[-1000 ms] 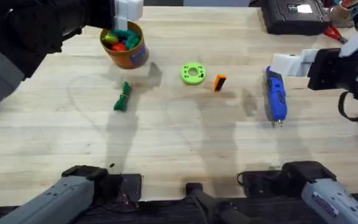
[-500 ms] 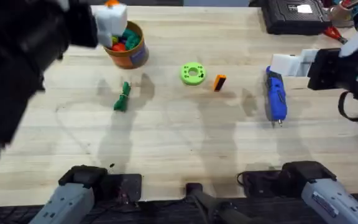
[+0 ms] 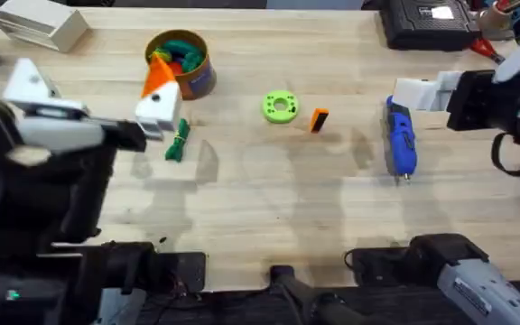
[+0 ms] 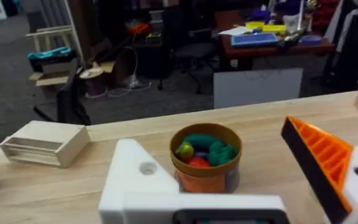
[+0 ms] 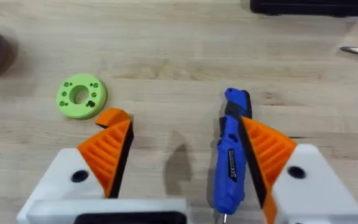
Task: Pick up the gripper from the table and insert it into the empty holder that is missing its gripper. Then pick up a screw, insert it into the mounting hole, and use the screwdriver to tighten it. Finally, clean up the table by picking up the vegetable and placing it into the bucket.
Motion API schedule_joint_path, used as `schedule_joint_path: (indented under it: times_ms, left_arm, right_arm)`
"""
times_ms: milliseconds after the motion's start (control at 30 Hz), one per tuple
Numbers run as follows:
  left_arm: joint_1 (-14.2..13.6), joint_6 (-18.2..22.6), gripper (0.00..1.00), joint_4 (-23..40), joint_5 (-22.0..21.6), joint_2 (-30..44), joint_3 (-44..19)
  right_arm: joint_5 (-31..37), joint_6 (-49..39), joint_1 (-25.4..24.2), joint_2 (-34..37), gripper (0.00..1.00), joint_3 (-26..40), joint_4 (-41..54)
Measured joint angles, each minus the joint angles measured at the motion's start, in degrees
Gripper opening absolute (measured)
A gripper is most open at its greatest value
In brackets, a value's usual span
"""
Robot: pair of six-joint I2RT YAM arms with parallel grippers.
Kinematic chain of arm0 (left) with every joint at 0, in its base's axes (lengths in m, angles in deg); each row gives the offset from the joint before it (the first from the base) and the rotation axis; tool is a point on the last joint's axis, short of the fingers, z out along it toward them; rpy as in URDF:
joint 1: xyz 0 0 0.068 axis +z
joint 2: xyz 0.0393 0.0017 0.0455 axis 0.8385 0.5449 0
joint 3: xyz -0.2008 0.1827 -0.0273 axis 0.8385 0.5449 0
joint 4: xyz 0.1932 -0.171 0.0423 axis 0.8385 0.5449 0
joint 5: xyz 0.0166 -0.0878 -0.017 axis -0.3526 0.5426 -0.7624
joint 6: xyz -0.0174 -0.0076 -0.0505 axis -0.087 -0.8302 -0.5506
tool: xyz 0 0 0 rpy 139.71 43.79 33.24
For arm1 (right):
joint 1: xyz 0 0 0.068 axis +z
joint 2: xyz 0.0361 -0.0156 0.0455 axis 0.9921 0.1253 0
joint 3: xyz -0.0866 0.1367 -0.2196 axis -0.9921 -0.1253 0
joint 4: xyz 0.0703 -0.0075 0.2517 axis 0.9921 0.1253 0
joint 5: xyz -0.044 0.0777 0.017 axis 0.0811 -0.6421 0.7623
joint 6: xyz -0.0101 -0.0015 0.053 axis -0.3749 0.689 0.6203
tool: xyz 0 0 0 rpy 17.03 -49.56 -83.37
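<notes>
On the bench: one gripper (image 3: 319,119), one screwdriver (image 3: 400,143), one vegetable (image 3: 179,141), one bucket (image 3: 181,62). Right gripper (image 5: 185,158) wide open, empty, screwdriver tip between fingers. Left gripper (image 4: 253,180) open, empty.

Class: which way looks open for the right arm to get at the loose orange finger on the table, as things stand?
Probably yes. The finger lies flat on bare wood, apart from the green ring and the screwdriver. The right pincer stands open over the screwdriver, with the finger just beyond one fingertip, so a short sideways move should reach it.

I see the bucket (image 3: 180,61) at the far left with the vegetable (image 3: 178,142) in front of it. Right of them lie the ring (image 3: 280,106), the gripper (image 3: 319,119), then the screwdriver (image 3: 400,140).
</notes>
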Motion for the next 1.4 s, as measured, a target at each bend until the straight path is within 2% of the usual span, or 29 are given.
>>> schedule_joint_path:
  times_ms: [300,333,667,700,800,867,900,933,967,1167,1200,1400]
  left_arm:
    - [0.0,0.0,0.985,-7.6,4.2,-12.1,11.9]
    - [0.0,0.0,0.985,-9.8,5.3,-13.3,14.3]
    - [0.1,0.0,0.985,-18.9,6.8,-13.3,17.0]
    - [0.1,0.0,0.985,-22.0,7.7,-13.3,17.0]
    - [0.1,0.0,0.986,-22.4,10.3,-13.3,17.0]
    - [0.1,0.0,0.986,-22.4,13.1,-13.3,17.0]
    - [0.1,0.0,0.985,-22.4,18.7,-13.3,17.0]
    - [0.1,0.0,0.985,-22.4,20.4,-13.3,17.0]
    - [0.1,0.0,0.985,-22.3,27.2,-13.3,17.0]
    - [0.1,0.0,0.986,-19.0,40.8,-13.3,17.0]
    - [0.1,-0.5,0.986,-17.9,46.7,-13.3,17.0]
    - [0.1,-8.6,0.986,-16.3,52.3,-13.3,17.0]
  right_arm:
    - [0.0,0.0,0.0,0.0,0.99,0.0,0.0]
    - [0.0,0.0,0.0,0.0,0.99,0.0,0.0]
    - [0.0,0.0,0.0,0.0,0.99,0.0,0.0]
    - [0.0,0.0,0.0,0.0,0.99,0.0,0.0]
    - [0.0,0.0,0.0,0.0,0.99,0.0,0.0]
    - [0.0,0.0,0.0,0.0,0.99,0.0,0.0]
    - [0.0,0.0,0.0,0.0,0.99,0.0,0.0]
    - [0.0,0.0,0.0,0.0,0.99,0.0,0.0]
    - [0.0,0.0,0.0,0.0,0.991,0.0,0.0]
    - [0.0,0.0,0.0,0.0,0.991,0.0,0.0]
    - [0.0,0.0,0.0,0.0,0.991,0.0,0.0]
    - [0.0,0.0,0.0,0.0,0.991,0.0,0.0]
